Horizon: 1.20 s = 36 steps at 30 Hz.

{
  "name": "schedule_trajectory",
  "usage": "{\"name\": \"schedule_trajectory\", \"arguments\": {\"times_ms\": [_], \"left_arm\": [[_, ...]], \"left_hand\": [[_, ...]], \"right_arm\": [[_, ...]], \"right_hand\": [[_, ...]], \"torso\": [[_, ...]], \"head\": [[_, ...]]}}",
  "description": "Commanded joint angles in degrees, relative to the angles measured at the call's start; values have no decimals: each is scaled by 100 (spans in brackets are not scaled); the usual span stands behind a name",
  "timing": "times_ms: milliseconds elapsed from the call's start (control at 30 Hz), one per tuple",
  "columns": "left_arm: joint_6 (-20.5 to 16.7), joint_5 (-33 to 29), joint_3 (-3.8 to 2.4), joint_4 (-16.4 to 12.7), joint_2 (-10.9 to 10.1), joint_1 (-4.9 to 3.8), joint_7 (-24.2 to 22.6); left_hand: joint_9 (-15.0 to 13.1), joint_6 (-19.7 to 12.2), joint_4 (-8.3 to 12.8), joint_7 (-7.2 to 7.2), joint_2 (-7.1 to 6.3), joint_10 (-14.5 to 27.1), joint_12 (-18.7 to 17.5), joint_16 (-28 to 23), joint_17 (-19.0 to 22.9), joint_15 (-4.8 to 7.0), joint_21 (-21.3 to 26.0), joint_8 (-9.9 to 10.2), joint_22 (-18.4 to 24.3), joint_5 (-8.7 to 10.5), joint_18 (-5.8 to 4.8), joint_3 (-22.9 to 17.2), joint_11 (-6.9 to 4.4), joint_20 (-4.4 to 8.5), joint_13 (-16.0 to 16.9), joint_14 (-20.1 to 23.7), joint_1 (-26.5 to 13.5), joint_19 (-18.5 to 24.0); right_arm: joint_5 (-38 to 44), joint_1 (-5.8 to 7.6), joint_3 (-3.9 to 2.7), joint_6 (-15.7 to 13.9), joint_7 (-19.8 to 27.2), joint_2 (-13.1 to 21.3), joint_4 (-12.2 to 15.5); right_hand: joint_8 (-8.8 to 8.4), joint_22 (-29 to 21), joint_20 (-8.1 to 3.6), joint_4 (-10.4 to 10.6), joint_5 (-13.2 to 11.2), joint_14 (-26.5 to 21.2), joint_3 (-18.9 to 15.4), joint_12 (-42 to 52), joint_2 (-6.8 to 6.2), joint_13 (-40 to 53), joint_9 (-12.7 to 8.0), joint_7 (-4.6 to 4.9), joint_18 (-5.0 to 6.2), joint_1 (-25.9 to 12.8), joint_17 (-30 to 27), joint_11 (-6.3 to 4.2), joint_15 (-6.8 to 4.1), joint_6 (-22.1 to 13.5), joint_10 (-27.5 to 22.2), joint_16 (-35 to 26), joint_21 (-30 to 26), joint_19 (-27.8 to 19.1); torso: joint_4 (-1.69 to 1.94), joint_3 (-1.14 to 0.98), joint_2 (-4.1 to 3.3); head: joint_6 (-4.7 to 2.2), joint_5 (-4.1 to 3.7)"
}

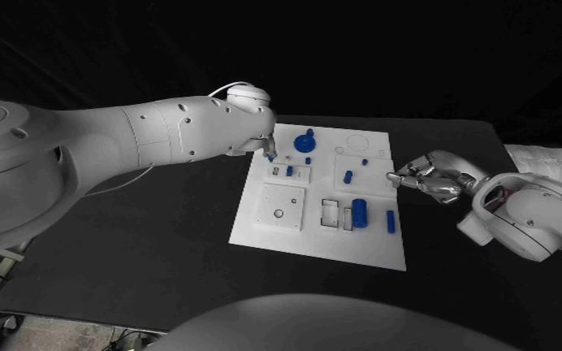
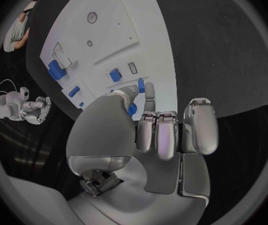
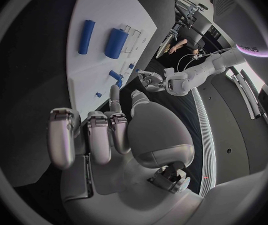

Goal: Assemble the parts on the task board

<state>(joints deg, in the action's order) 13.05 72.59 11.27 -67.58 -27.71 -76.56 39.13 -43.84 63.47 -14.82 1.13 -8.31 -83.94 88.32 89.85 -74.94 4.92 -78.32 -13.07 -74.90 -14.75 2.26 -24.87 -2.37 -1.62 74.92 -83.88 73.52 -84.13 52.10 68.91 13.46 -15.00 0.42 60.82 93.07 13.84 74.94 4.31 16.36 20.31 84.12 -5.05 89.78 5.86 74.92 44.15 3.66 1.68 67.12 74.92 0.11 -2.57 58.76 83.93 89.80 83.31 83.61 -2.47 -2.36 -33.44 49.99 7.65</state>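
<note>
1. The task board (image 1: 272,233) lies flat in the middle of the black bench (image 1: 140,270), with the blue parts spread over its right and far areas, so both arms can reach in from their own sides.
2. A round blue part (image 1: 304,141) stands near the far edge, a fat blue cylinder (image 1: 360,213) lies beside a slim blue bar (image 1: 390,221) toward the right edge, and a short blue peg (image 1: 348,176) stands mid-board.
3. The left robot hand (image 2: 161,130) hangs over the board's far left corner, fingers curled in; a fingertip sits right by a small blue part (image 2: 141,86), but whether it pinches it, I can't tell.
4. The right robot hand (image 1: 426,179) hovers just off the board's right edge, fingers curled in on nothing, apparently waiting its turn.
</note>
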Motion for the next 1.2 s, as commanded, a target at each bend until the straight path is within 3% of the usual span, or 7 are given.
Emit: {"name": "schedule_trajectory", "arguments": {"times_ms": [33,400,733,1200], "left_arm": [[-233,-5,0,-230,-90,-12,429],[-530,-132,72,-581,-207,45,446],[-537,-107,83,-524,-179,87,487],[-225,-22,102,-503,-155,111,880]], "left_hand": [[-11,11,-21,8,21,-481,-11,15,-1506,34,0,-3,-1153,7,41,-22,-33,34,1352,-612,-47,-31],[-4,-12,-48,14,40,-489,-5,15,-1506,40,-18,22,-1158,-30,37,-66,-34,39,1356,-612,-86,-48],[1,-8,-59,18,51,-484,-14,15,-1506,40,-10,28,-1156,-39,39,-80,-33,40,1348,-612,-103,-47],[-72,204,-96,-48,59,-502,6,15,-1506,75,-37,-116,-1165,-79,33,-104,-81,66,1364,-612,-239,-78]], "right_arm": [[73,-32,2,85,10,-8,-4],[139,-78,1,52,39,-19,-18],[162,-81,1,55,45,-33,-30],[164,-82,1,48,61,-59,-43]], "right_hand": [[-40,1212,3,-9,21,588,-42,22,11,1508,-6,22,53,41,1508,31,37,2,607,20,-42,-28],[-75,1202,4,-17,35,588,-50,22,9,1508,-14,31,60,82,1508,37,40,-29,607,20,-68,-51],[-82,1200,5,-16,36,588,-53,22,9,1508,-16,33,61,87,1508,39,41,-35,607,20,-74,-56],[-91,1199,6,-15,39,588,-55,22,11,1508,-18,36,62,94,1508,41,42,-43,607,20,-78,-59]], "torso": [[-4,2,-2],[-6,1,-14],[0,0,-6],[-5,0,-7]], "head": [[1,36],[1,29],[1,26],[1,64]]}}
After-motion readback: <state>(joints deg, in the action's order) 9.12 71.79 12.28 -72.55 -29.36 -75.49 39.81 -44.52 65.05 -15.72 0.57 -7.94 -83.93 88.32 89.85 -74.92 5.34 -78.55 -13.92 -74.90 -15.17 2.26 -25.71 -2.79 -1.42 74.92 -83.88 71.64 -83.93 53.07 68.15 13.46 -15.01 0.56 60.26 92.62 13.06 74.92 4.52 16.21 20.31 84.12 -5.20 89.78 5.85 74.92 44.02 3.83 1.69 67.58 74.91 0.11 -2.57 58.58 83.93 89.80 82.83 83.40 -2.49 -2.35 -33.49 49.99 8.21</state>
